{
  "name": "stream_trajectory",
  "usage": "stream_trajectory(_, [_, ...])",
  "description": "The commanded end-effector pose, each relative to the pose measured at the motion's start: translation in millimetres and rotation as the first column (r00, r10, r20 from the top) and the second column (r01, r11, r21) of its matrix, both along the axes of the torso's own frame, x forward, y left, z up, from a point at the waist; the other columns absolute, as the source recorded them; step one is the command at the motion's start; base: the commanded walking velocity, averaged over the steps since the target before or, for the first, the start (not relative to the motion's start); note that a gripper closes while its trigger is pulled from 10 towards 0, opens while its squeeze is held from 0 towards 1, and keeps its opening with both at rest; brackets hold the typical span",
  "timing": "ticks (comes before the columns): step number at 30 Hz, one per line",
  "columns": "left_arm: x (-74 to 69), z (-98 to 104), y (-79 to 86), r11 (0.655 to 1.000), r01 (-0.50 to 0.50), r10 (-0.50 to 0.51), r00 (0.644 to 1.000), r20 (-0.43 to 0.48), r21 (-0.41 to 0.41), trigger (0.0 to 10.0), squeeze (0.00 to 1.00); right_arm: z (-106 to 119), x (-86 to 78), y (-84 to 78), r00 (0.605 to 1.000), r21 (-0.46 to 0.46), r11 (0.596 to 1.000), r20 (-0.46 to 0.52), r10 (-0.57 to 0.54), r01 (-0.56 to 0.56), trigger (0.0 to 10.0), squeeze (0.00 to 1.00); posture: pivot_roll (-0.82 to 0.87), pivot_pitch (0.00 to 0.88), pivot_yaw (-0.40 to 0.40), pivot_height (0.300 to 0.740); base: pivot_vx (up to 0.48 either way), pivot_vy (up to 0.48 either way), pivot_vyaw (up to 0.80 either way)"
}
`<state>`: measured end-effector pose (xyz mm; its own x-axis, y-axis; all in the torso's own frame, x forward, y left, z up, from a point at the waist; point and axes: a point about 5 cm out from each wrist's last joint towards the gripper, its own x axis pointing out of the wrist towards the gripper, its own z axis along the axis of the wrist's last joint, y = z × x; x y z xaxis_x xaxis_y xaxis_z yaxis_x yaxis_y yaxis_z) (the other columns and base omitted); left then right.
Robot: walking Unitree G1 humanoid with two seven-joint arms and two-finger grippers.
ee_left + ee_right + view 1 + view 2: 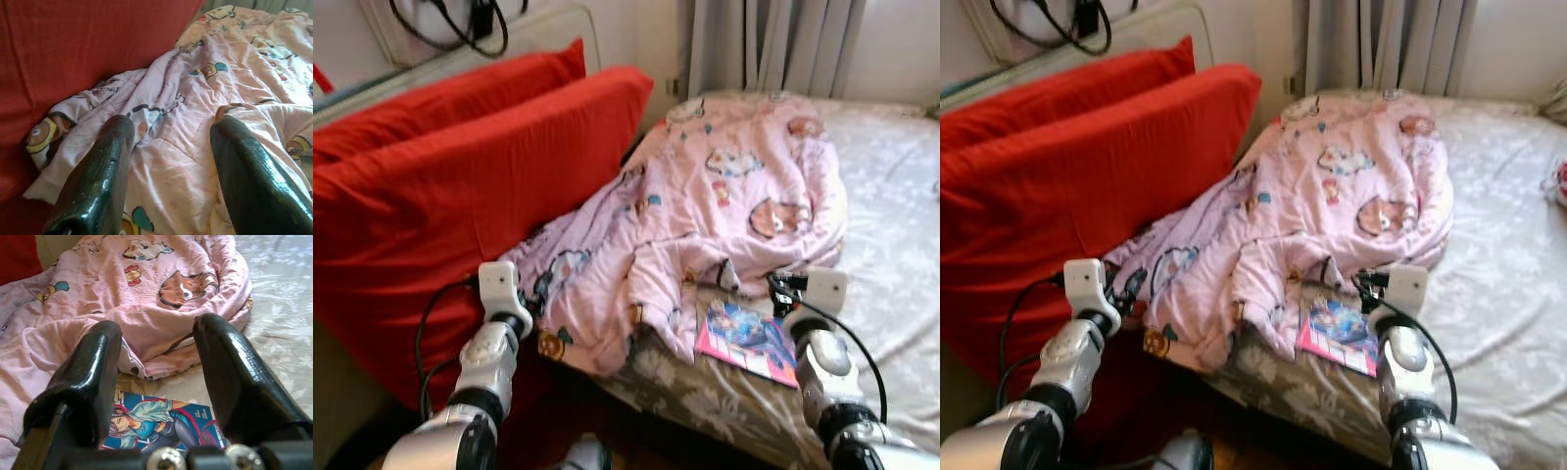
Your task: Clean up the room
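Note:
A crumpled pink cartoon-print blanket point(705, 215) lies heaped across the bed, its lower edge hanging toward the red pillows. A colourful magazine point(747, 340) rests on the mattress just below the blanket's fold. My left gripper point(168, 142) is open, hovering over the blanket's lower left part beside the red pillow. My right gripper point(156, 347) is open too, held above the magazine point(161, 423) and pointing at the blanket point(161, 298). Both silver arms reach up from the bottom of the eye views, the left wrist point(499, 289) and the right wrist point(813, 294).
Two big red pillows point(440, 186) lean against the wall on the left. The bed carries a pale floral sheet point(891, 225), with grey curtains point(773, 44) behind it. Black cables point(460, 24) hang at the top left. A small red-and-white object point(1557, 181) sits at the right edge.

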<state>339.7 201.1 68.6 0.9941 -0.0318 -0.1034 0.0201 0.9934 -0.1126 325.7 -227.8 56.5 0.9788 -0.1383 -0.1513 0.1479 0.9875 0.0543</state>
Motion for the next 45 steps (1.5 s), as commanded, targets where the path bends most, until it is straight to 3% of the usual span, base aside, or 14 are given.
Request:
stream_trajectory(1, [1.8, 3.0, 4.3, 1.0, -0.009, 0.009, 1.0, 0.0, -0.006, 10.0, 0.0, 4.6, 3.8, 2.9, 1.0, 0.01, 1.0, 0.02, 0.002, -0.002, 10.0, 0.0, -0.01, 0.0, 0.071, 0.635, 0.0, 0.0, 0.0])
stream_trajectory(8, [1.9, 2.5, 3.8, 1.0, -0.008, 0.008, 1.0, -0.005, -0.013, 10.0, 0.0, 4.5, 6.6, 4.0, 1.0, -0.007, 1.0, -0.016, 0.003, -0.003, 10.0, 0.0, -0.01, 0.0, 0.069, 0.635, 0.0, 0.0, 0.0])
stream_trajectory(12, [1.8, 2.1, 3.0, 1.0, -0.006, 0.006, 1.0, -0.007, -0.014, 10.0, 0.0, 3.3, 5.5, 3.7, 1.0, -0.031, 0.999, -0.024, 0.01, -0.011, 10.0, 0.0, -0.01, 0.0, 0.065, 0.61, 0.0, 0.0, 0.0])
stream_trajectory(21, [1.8, 1.9, 3.1, 1.0, -0.004, 0.004, 1.0, -0.01, -0.014, 10.0, 0.0, 5.0, 4.7, 0.9, 1.0, -0.009, 1.0, 0.003, -0.001, 0.001, 10.0, 0.0, -0.01, 0.0, 0.063, 0.61, 0.0, 0.0, 0.0])
stream_trajectory(34, [-0.1, -3.1, 0.1, 1.0, 0.012, -0.013, 0.999, -0.038, -0.013, 10.0, 0.0, -8.2, -1.7, -0.1, 0.997, 0.047, 0.998, -0.072, -0.041, 0.044, 10.0, 0.0, -0.01, 0.0, 0.067, 0.61, 0.0, 0.0, -0.15])
stream_trajectory(45, [-1.5, -5.4, -2.6, 1.0, 0.026, -0.027, 0.999, -0.043, -0.014, 10.0, 0.0, -9.6, -3.1, 0.1, 0.996, 0.024, 0.999, -0.076, -0.037, 0.039, 10.0, 0.0, -0.01, 0.0, 0.071, 0.61, 0.044, 0.0, -0.19])
